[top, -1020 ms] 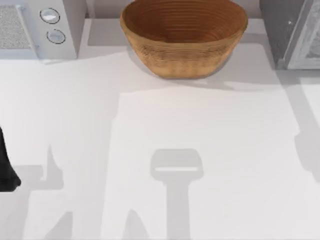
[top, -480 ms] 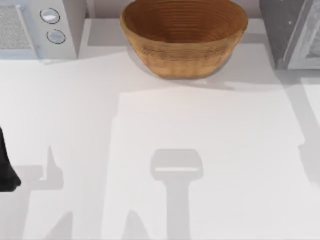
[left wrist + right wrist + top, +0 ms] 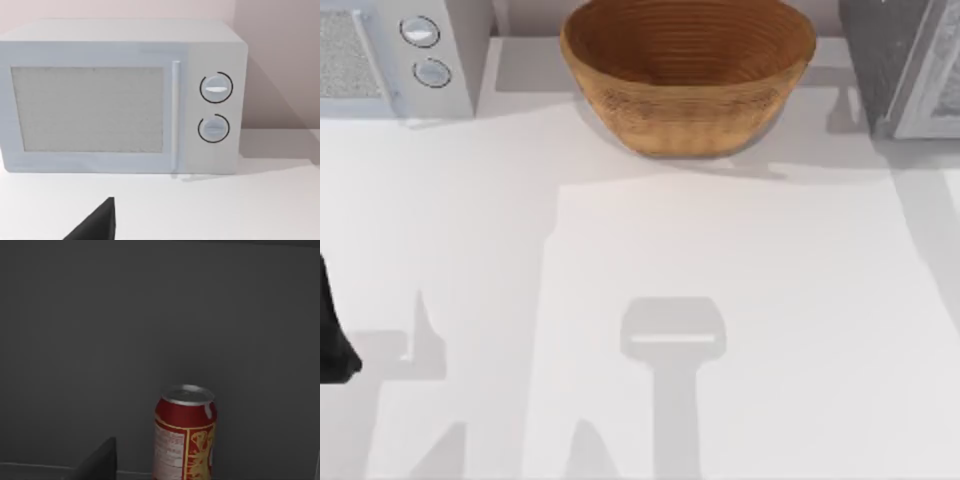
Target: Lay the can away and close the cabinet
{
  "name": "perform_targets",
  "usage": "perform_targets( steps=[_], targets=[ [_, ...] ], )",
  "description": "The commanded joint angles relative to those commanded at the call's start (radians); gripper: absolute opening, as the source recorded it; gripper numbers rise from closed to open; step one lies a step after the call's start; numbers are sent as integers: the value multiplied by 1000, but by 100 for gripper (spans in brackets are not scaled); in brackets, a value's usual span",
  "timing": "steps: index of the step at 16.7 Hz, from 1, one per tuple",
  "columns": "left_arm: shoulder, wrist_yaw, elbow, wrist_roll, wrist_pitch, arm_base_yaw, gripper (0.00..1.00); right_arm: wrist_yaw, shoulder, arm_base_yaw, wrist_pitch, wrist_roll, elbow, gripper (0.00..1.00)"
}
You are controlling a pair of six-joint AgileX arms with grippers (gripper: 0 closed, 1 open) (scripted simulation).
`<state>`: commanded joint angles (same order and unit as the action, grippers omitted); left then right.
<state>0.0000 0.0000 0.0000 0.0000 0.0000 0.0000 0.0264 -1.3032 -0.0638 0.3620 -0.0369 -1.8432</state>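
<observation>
The can (image 3: 185, 437), red with a silver top, stands upright in front of a dark grey wall of the cabinet (image 3: 125, 340) in the right wrist view. A dark part of my right gripper (image 3: 100, 462) shows beside the can, with a gap between them. From above, the cabinet (image 3: 880, 50) is the grey speckled box at the far right corner, its lighter framed door panel (image 3: 932, 95) at the right edge. My left gripper (image 3: 330, 340) stays parked at the table's left edge.
A large woven bowl (image 3: 688, 75) sits at the far middle of the table. A white microwave (image 3: 390, 55) with two round knobs stands at the far left, and it faces the left wrist camera (image 3: 120, 100).
The arm shadow at the table's right edge is still there, and a new small shadow has appeared beside the cabinet. The left arm has not moved.
</observation>
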Motion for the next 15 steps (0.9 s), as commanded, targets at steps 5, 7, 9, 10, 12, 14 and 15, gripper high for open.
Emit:
perform_targets(
  steps=[5, 7, 9, 10, 12, 14, 15],
  targets=[
    [0, 0, 0, 0, 0, 0, 100, -29, 468, 23, -145, -8, 670, 100],
    [0, 0, 0, 0, 0, 0, 100, -36, 648, 32, -197, -5, 932, 100],
    [0, 0, 0, 0, 0, 0, 100, -39, 815, 40, -243, 1, 1174, 100],
    [0, 0, 0, 0, 0, 0, 100, -39, 893, 44, -263, 5, 1285, 100],
    [0, 0, 0, 0, 0, 0, 100, -38, 1033, 51, -299, 14, 1480, 100],
    [0, 0, 0, 0, 0, 0, 100, -35, 1147, 57, -327, 22, 1636, 100],
    [0, 0, 0, 0, 0, 0, 100, -33, 1193, 59, -338, 26, 1697, 100]
  ],
)
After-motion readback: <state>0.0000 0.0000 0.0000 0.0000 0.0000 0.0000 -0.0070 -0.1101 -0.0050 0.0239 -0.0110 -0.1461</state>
